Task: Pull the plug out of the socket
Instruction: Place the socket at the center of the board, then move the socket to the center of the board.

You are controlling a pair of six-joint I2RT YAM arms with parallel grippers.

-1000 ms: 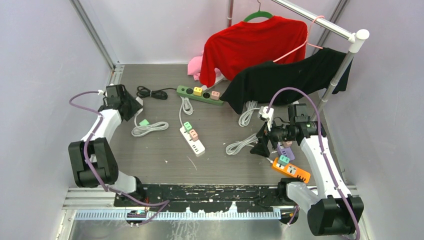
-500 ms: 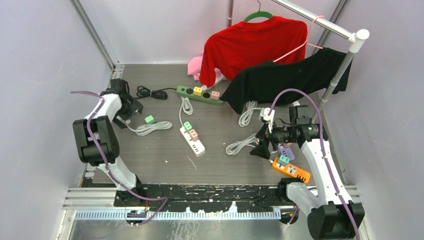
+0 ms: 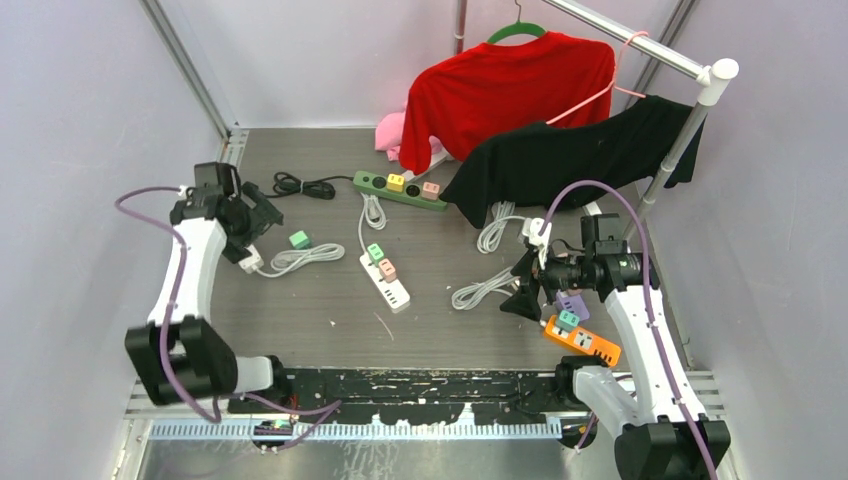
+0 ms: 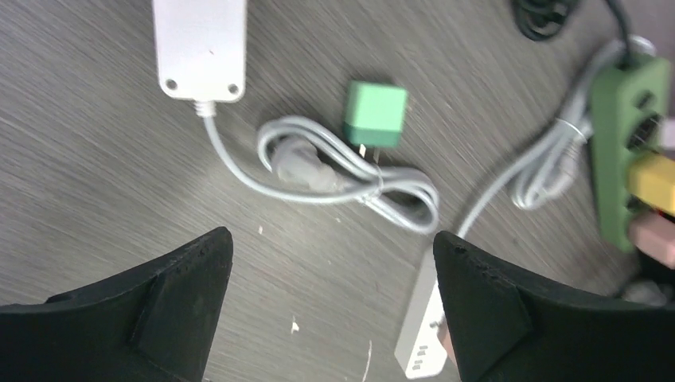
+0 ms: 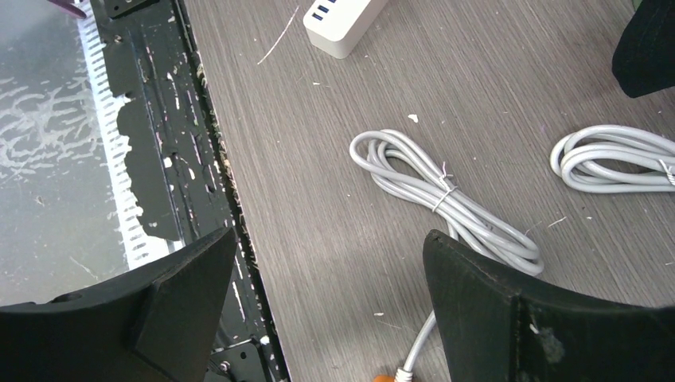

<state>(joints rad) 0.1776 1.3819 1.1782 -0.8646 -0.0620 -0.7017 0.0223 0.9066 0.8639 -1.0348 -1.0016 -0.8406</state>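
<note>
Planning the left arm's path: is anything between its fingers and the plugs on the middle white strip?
Yes: between the left fingers and those plugs lie a loose green plug and a coiled white cable.

In the left wrist view the white socket block (image 4: pixel 200 48) is cut off at the top edge and the green power strip (image 4: pixel 625 135) at the right; its yellow plug (image 4: pixel 654 177) is blurred.

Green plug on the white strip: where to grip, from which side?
Take the green plug by its body from above, closing across the width of the white strip: it stands proud of the top face, and the pink plug sits right beside it along the strip.
</note>
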